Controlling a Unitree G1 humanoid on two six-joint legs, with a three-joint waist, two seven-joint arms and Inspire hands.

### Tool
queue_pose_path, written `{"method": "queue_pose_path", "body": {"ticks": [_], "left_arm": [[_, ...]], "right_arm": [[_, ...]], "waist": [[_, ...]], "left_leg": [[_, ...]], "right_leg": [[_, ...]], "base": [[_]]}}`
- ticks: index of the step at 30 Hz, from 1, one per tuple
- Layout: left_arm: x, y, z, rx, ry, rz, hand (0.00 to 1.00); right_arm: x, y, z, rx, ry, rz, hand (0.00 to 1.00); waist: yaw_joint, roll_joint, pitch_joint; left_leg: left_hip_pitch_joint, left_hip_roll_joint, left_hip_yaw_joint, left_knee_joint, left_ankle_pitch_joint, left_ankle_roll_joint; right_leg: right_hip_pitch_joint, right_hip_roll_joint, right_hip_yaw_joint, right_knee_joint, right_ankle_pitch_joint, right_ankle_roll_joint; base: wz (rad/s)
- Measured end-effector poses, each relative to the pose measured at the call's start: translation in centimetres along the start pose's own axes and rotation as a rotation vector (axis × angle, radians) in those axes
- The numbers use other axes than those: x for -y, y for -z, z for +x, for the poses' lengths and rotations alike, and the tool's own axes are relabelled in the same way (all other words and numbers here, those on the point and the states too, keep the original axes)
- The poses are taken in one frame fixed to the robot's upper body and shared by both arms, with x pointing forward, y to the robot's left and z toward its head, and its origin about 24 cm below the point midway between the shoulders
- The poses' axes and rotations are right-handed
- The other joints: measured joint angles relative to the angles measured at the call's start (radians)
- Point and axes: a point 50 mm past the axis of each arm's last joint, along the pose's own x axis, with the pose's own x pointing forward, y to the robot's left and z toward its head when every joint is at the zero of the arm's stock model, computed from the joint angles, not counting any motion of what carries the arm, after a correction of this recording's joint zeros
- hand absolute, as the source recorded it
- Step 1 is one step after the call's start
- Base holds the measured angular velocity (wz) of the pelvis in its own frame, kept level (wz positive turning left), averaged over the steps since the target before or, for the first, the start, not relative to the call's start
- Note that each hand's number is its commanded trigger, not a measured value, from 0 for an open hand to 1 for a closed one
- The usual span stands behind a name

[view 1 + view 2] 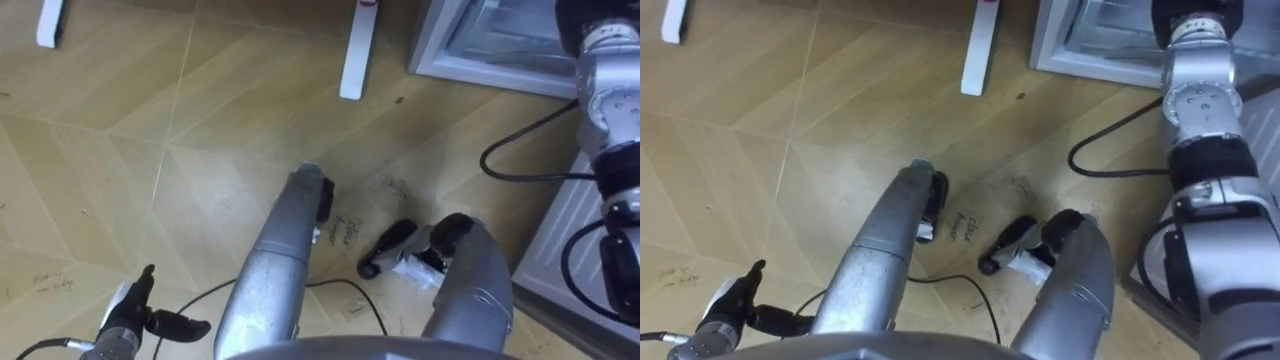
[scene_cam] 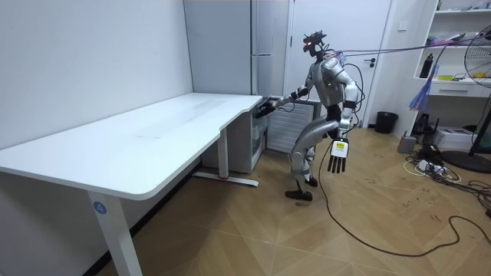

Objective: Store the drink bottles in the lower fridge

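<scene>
The left robot hand (image 2: 337, 156) hangs released at the side, nothing held. The right robot hand (image 2: 268, 108) is reached out to the lower fridge (image 1: 430, 45) beyond the desk (image 2: 153, 130); its grip cannot be told. The drinks' whereabouts cannot be told. Fridge access is judged in hand; drinks must be fetched next.

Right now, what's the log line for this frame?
stance: at fridge beside table | right hand: extended to fridge | left hand: open, hanging, empty
</scene>
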Motion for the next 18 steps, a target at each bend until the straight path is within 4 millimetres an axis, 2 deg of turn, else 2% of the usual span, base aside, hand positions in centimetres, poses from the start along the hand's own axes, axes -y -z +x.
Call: {"method": "queue_pose_path", "body": {"ticks": [1,2,4,8,9,10,12,13,14,15,16,18], "left_arm": [[-0.1,0.1,0.0,-0.001,0.000,0.003,0.00],[-0.3,0.1,0.0,-0.005,-0.001,0.002,0.00],[-0.8,0.3,0.0,-0.013,-0.002,0.001,0.00],[-1.7,1.5,0.0,-0.066,-0.012,-0.019,0.00],[-1.8,2.0,0.0,-0.085,-0.011,-0.016,0.00],[-1.8,2.2,0.0,-0.095,-0.012,-0.017,0.00],[-2.0,2.6,0.2,-0.124,-0.017,-0.040,0.00],[-2.0,2.7,0.2,-0.127,-0.019,-0.048,0.00],[-2.0,2.8,0.4,-0.135,-0.020,-0.052,0.00],[-1.9,2.9,0.4,-0.143,-0.019,-0.057,0.00],[-1.7,2.9,0.5,-0.148,-0.018,-0.061,0.00],[-1.4,2.8,0.9,-0.164,-0.017,-0.077,0.00]], "right_arm": [[0.3,0.0,0.0,-0.013,-0.006,-0.031,0.00],[1.0,0.0,0.0,-0.034,-0.004,-0.077,0.00],[2.8,0.1,-0.3,-0.067,0.007,-0.171,0.00],[7.3,1.4,-2.3,-0.230,-0.012,-0.387,0.00],[8.5,1.6,-2.8,-0.277,0.001,-0.434,0.00],[9.2,1.6,-3.1,-0.296,0.012,-0.456,0.00],[12.2,1.7,-4.8,-0.368,0.053,-0.526,0.00],[13.0,1.6,-5.3,-0.389,0.066,-0.543,0.00],[14.8,1.4,-6.5,-0.427,0.104,-0.572,0.00],[16.1,1.3,-7.4,-0.461,0.141,-0.596,0.00],[16.6,1.2,-7.8,-0.476,0.157,-0.605,0.00],[17.7,1.1,-8.6,-0.506,0.189,-0.617,0.00]], "waist": [[0.001,0.000,0.0002],[0.003,-0.001,0.0005],[0.003,-0.005,0.0016],[0.007,-0.003,-0.0009],[0.007,-0.002,-0.0013],[0.007,-0.002,-0.0015],[0.005,0.002,-0.0021],[0.004,0.003,-0.0023],[0.005,0.011,-0.0073],[0.006,0.016,-0.0074],[0.004,0.019,-0.0076],[-0.001,0.019,-0.0071]], "left_leg": [[0.006,0.006,0.003,-0.005,-0.002,0.003],[0.021,0.017,0.007,-0.018,-0.002,0.004],[0.057,0.020,0.008,-0.044,0.002,0.008],[0.133,0.051,0.007,-0.099,0.004,0.008],[0.152,0.054,0.007,-0.112,0.008,0.014],[0.161,0.054,0.007,-0.118,0.006,0.016],[0.205,0.055,0.008,-0.141,0.001,0.025],[0.219,0.055,0.008,-0.150,0.000,0.028],[0.244,0.059,0.008,-0.164,-0.002,0.034],[0.269,0.060,0.011,-0.180,-0.005,0.038],[0.281,0.060,0.013,-0.187,-0.006,0.040],[0.322,0.060,0.035,-0.217,-0.009,0.044]], "right_leg": [[0.009,0.002,-0.004,-0.008,0.001,0.000],[0.027,0.011,-0.008,-0.025,0.007,0.008],[0.067,0.023,-0.013,-0.055,0.016,0.027],[0.157,0.072,-0.032,-0.153,0.041,0.045],[0.174,0.085,-0.033,-0.178,0.056,0.051],[0.183,0.088,-0.031,-0.186,0.062,0.049],[0.229,0.112,-0.027,-0.227,0.074,0.068],[0.243,0.118,-0.026,-0.241,0.077,0.074],[0.269,0.134,-0.020,-0.270,0.085,0.084],[0.289,0.149,-0.002,-0.293,0.092,0.093],[0.297,0.156,0.006,-0.303,0.095,0.097],[0.311,0.175,0.059,-0.326,0.104,0.109]], "base": [[0.06],[0.06],[0.03],[-0.12],[-0.19],[-0.12],[-0.02],[0.00],[0.00],[-0.03],[-0.10],[-0.16]]}}
